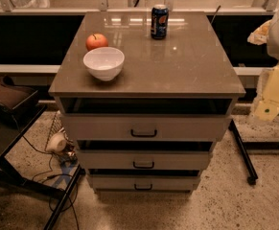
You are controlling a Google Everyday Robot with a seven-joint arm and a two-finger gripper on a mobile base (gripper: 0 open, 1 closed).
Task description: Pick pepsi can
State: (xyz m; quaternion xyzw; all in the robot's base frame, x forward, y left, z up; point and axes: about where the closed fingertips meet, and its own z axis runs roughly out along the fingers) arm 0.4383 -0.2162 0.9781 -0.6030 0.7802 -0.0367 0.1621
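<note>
Your pepsi can [159, 21] stands upright near the far edge of the surface [187, 66], well apart from the orange fruit [96, 41] and the white bowl [104, 63] at the left. Your claw [269, 99] hangs beyond the surface's right side, far from the can. It is spread fully open.

Cabinet top [177, 66] smooth, glossy, lights mirrored at far edge. Pepsi can [159, 21]: shiny metal, glossy print. White bowl [104, 63] smooth, glazed look (ceramic or plastic, can't tell). Orange fruit [96, 41]: faint sheen. Drawer fronts [177, 127] matt, handles [144, 133] dark metal. Floor [254, 205] speckled, stone-like. Gripper [268, 97] at right edge, beside cabinet: matt pale plastic.
</note>
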